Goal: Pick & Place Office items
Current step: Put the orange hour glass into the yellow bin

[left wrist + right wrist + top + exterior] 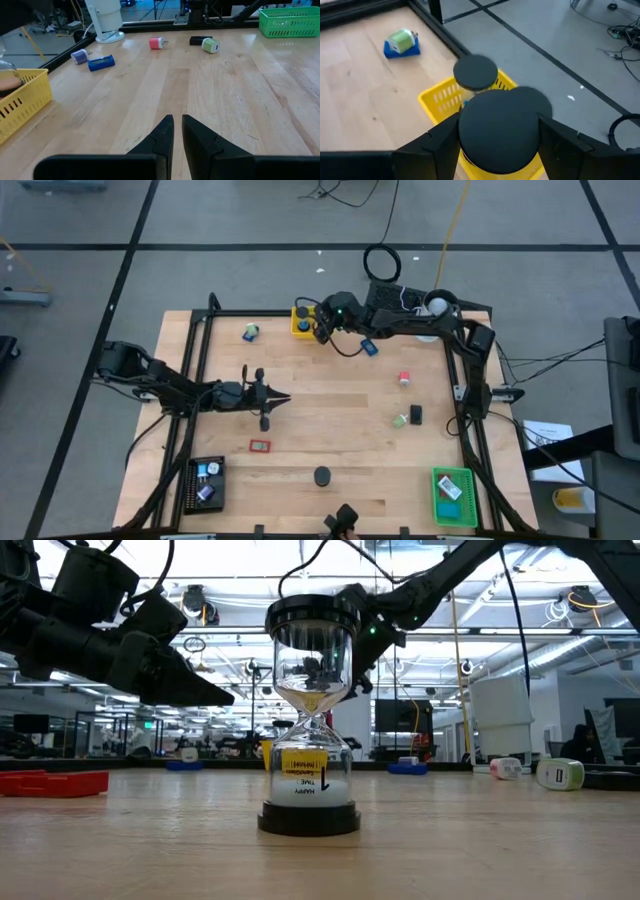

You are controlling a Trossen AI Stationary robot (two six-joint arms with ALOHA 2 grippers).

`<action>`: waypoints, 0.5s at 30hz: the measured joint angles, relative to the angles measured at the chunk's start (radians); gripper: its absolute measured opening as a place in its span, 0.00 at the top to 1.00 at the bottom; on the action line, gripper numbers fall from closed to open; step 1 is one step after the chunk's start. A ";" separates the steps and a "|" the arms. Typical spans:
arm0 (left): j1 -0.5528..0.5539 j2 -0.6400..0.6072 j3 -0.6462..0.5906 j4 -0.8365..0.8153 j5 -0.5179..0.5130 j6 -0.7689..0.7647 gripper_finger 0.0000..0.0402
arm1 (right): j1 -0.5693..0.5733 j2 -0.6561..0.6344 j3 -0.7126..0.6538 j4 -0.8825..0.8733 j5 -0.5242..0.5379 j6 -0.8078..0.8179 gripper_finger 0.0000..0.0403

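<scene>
Placement is the step we judge in hand: right gripper (322, 323), at twelve o'clock on the table, clamps a black-capped hourglass (498, 126) over the yellow tray (433, 98); next comes lowering and release; left gripper (283, 398) waits, fingers nearly together, at nine o'clock.

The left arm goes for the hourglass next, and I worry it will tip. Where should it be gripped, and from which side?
Take the hourglass by its round black top cap, coming straight down. It stands upright on a wide base with the cap facing up; the glass waist is thin, and a sideways push might topple it.
</scene>
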 joint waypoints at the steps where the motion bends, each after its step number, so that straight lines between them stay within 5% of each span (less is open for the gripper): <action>1: 0.000 0.000 0.000 0.000 0.000 0.000 0.88 | 0.000 0.009 0.000 0.000 0.000 0.000 0.47; 15: 0.000 0.000 0.000 0.000 0.002 0.000 0.88 | -0.007 0.023 0.000 -0.033 -0.023 0.011 0.47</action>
